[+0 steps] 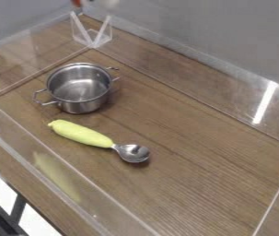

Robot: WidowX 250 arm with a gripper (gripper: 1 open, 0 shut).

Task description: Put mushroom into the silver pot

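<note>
The silver pot stands empty and upright on the left of the wooden table, its two small handles showing. At the very top edge, up and slightly behind the pot, only a sliver of the mushroom shows: an orange-red bit with some white beside it, hanging high in the air. My gripper is cut off above the picture there, so its fingers are hidden. The mushroom stays aloft, carried in the shut gripper.
A yellow-handled metal spoon lies in front of the pot, bowl to the right. A clear plastic stand sits at the back left. Low transparent walls ring the wooden tabletop.
</note>
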